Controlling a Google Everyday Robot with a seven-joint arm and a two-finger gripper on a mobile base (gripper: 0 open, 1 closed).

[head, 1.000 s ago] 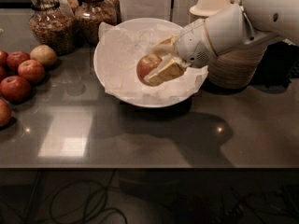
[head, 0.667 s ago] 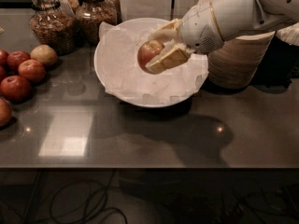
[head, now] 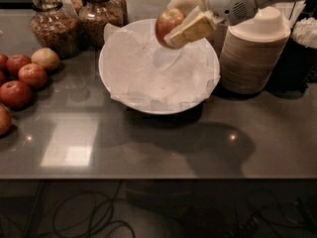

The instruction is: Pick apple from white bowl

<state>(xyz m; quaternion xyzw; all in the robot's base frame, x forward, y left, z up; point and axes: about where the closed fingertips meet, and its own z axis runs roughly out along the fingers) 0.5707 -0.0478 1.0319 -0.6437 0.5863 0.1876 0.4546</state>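
Single view. The camera sits high at the near side of the grey counter (head: pixel 148 152), tilted down and facing forward across it. Mid-close range: white bowl (head: pixel 163 108) just above frame centre, jars (head: pixel 49 29) cut off at the top left, floor cables (head: pixel 84 212) in the bottom band. Gripper (head: pixel 174 25) at top centre-right, over the bowl's far side, clamped on the apple (head: pixel 166 20).

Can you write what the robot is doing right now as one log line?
claw: shut on apple | apple: in the air over bowl | bowl: paper only | step: apple out
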